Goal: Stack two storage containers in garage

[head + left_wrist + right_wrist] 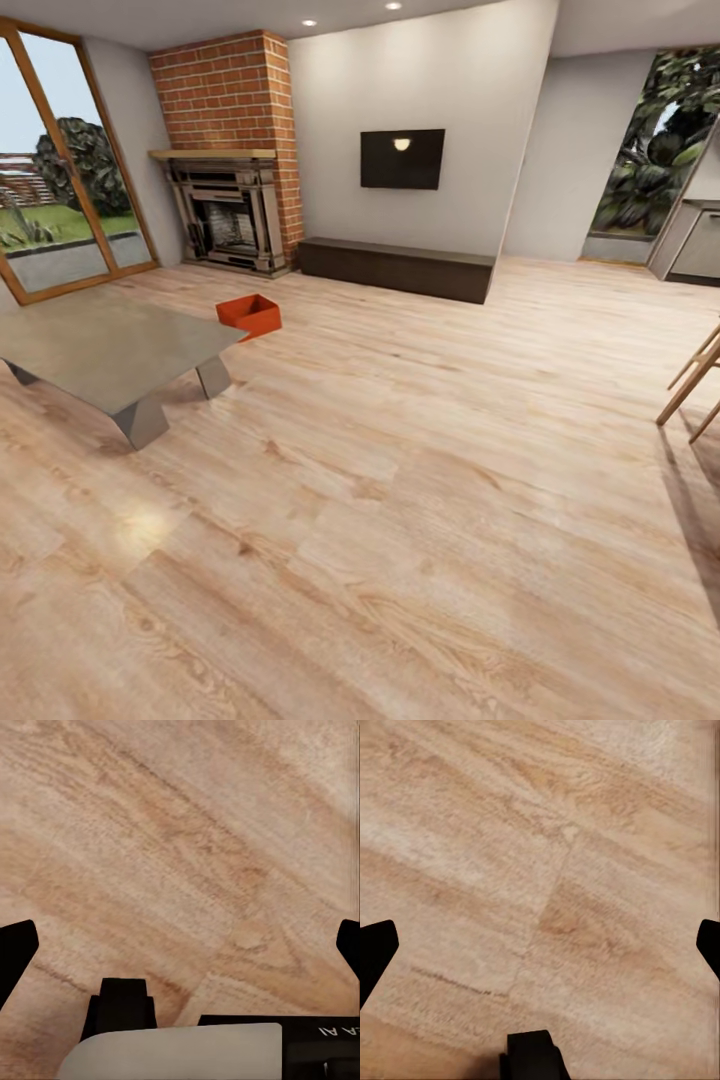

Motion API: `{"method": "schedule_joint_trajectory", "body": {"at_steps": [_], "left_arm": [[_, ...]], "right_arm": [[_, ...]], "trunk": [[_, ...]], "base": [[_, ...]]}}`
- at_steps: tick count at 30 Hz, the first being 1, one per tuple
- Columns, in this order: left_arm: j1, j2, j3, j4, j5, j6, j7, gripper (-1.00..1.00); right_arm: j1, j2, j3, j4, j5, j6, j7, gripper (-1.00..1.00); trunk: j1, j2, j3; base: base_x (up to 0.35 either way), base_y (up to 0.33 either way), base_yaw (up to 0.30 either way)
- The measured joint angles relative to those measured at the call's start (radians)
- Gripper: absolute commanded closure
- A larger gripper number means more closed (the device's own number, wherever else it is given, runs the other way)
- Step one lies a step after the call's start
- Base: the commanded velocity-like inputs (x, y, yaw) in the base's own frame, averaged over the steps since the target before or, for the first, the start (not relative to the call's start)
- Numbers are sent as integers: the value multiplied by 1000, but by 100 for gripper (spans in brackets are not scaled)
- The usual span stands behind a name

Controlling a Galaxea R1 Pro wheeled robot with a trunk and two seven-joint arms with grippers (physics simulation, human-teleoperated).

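Storage container [249, 314] on floor [420, 480], right of table [100, 350].

light wood plank floor [187, 855] below, grain running diag. left gripper [180, 945] jaws spread wide, black tips at both frame edges, nothing btwn. grey-white housing [172, 1054] nearest cam.

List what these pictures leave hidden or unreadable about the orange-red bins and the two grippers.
- Orange-red open-top bin, head view: its lower near part is hidden behind the low grey table; its contents are too small to tell.
- The second bin: whether the table or a picture edge hides it cannot be told.
- Left gripper, left wrist view: fingers cut off by the edges, wide apart over light wood floor.
- Right gripper, right wrist view: likewise cut off.
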Motion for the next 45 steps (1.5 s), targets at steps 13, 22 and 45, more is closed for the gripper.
{"method": "schedule_joint_trajectory", "body": {"at_steps": [13,22,45], "left_arm": [[0,0,0,0,0,0,0,-100],[0,0,0,0,0,0,0,-100],[0,1,0,0,0,0,0,-100]], "right_arm": [[0,0,0,0,0,0,0,-100],[0,0,0,0,0,0,0,-100],[0,0,0,0,0,0,0,-100]], "trunk": [[0,0,0],[0,0,0],[0,0,0]], "base": [[258,-242,0],[226,-270,0],[284,-172,0]]}}
